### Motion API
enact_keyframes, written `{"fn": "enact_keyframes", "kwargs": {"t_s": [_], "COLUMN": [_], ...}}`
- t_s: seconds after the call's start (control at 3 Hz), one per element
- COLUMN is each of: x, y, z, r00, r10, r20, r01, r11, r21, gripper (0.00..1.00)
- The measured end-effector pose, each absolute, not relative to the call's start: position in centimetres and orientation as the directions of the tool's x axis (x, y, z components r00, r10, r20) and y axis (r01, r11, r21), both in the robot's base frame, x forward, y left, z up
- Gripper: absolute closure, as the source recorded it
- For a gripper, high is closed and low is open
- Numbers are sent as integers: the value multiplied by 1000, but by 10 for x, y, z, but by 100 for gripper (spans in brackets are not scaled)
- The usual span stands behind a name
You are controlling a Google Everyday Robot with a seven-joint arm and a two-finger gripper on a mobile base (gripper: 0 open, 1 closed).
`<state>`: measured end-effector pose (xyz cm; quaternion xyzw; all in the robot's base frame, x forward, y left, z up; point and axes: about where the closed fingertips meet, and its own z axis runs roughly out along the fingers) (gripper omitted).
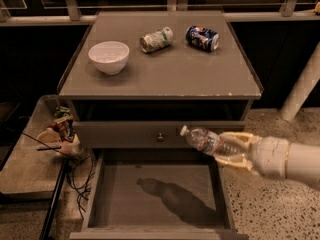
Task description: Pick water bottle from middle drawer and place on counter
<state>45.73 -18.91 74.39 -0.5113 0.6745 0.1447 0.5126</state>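
My gripper [231, 148] is shut on the water bottle [206, 140], a clear ribbed bottle with a white cap and a red-and-blue label. It holds the bottle lying sideways, cap to the left, in the air above the right side of the open middle drawer [155, 194]. The bottle's shadow lies on the bare drawer floor. The arm comes in from the right. The counter [165, 71] is the flat grey-brown cabinet top above, its front edge chipped pale at the right.
On the counter stand a white bowl [108, 57], a green-white can [156, 39] and a blue can [202, 37], both cans lying down. A drawer front with a small knob [160, 137] is above the open drawer. A low cluttered shelf [47, 149] with cables is at left.
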Motion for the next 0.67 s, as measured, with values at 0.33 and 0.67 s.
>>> {"fn": "enact_keyframes", "kwargs": {"t_s": [0.33, 0.67], "x": [464, 464], "y": [-197, -197], "z": [775, 775], "r00": [92, 92], "r10": [-530, -530], "r20": [-843, -843], "r01": [-844, -844], "r11": [408, 408], "r21": [-348, -349], "gripper": [100, 100]}}
